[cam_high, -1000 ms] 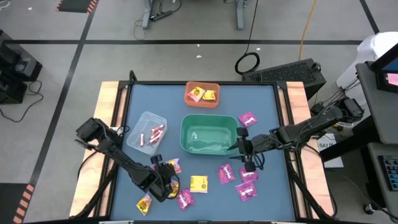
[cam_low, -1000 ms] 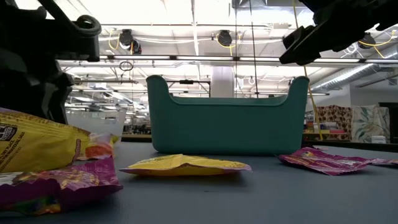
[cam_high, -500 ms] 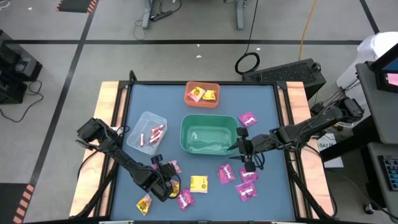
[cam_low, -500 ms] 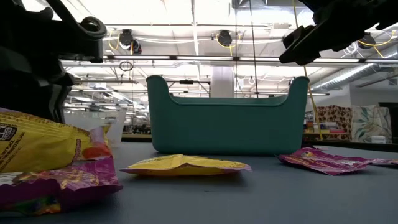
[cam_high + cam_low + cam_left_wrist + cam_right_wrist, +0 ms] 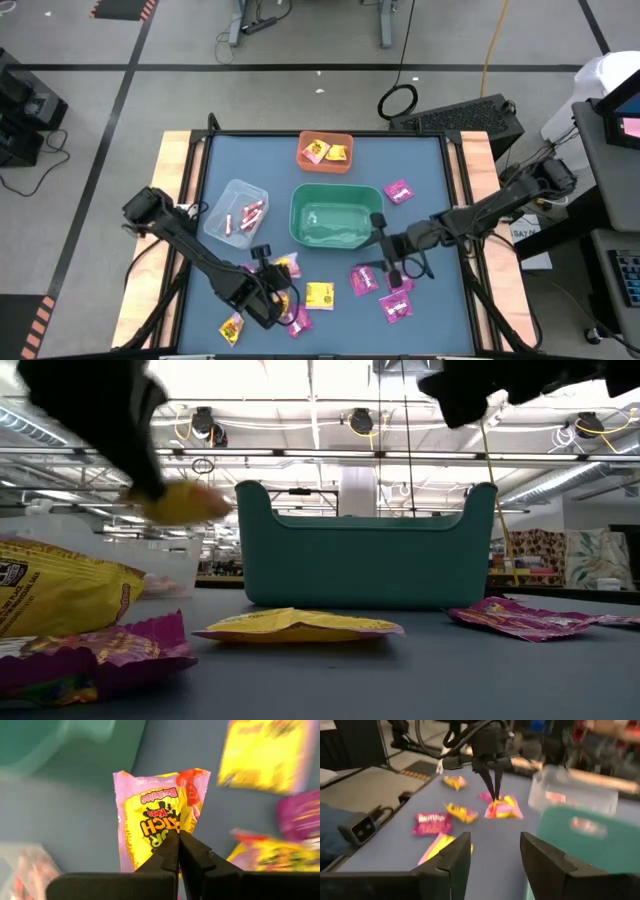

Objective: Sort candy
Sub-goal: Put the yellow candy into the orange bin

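Observation:
Candy lies scattered on the blue table (image 5: pixel 230 160): pink packets (image 5: pixel 363 278), a yellow packet (image 5: pixel 319 294) and more near the front edge. My left gripper (image 5: pixel 178 840) is near the table's front left and is shut on a yellow packet with a pink border (image 5: pixel 160 805), also seen in the high view (image 5: pixel 287 266). My right gripper (image 5: pixel 495 857) hangs open with nothing between its fingers, above the pink packets to the right of the green bin (image 5: pixel 335 215). My left gripper pinches the yellow packet between its two fingertips, near the middle of one edge (image 5: pixel 165 831). The fingers (image 5: pixel 495 787) come from above, pointing down. The packet (image 5: pixel 180 502) hangs at the fingertips, lifted clear of the table.
The orange bin (image 5: pixel 325 151) at the far side holds a few packets. The clear bin (image 5: pixel 236 210), left of the green bin, holds thin sticks. One pink packet (image 5: pixel 399 190) lies right of the green bin. Bare table shows at the far left and far right.
My left gripper has shut on the yellow packet and risen, lifting it clear of the table. My right gripper has moved a little toward the table's left edge, staying open.

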Robot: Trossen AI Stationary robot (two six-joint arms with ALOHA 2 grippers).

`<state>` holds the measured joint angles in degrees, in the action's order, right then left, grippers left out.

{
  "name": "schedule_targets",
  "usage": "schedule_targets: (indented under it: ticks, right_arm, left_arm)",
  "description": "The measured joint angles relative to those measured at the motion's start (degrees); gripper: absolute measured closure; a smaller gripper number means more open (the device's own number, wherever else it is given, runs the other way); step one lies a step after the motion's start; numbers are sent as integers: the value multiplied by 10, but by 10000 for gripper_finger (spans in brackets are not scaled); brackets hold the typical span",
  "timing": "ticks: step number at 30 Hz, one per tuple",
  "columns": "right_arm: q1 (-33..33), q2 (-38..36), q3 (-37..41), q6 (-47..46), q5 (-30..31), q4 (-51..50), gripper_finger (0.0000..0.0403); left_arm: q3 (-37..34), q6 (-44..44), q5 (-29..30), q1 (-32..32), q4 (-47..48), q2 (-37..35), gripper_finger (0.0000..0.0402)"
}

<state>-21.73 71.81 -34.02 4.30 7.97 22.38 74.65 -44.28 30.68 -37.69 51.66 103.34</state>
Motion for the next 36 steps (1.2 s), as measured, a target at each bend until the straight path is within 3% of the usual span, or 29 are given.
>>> schedule_targets:
  ticks: [3, 13, 19, 25, 30, 36]
  right_arm:
    - [-7, 48, -7, 56, 24, 63, 236]
    - [-38, 208, -118, 203, 184, 58, 185]
    - [-51, 276, -194, 315, 256, 59, 175]
    - [-50, 330, -249, 398, 254, 59, 176]
    - [-50, 358, -285, 429, 267, 61, 196]
    - [-50, 362, -291, 419, 285, 58, 256]
  left_arm:
    - [30, 60, 4, 5, -2, -18, 392]
    - [64, 249, -14, 28, -61, -74, 392]
    - [63, 271, -58, 49, -77, -76, 392]
    - [63, 271, -65, 66, -77, -76, 392]
    - [63, 279, -79, 75, -77, -76, 392]
    - [63, 285, -75, 81, -74, -76, 391]
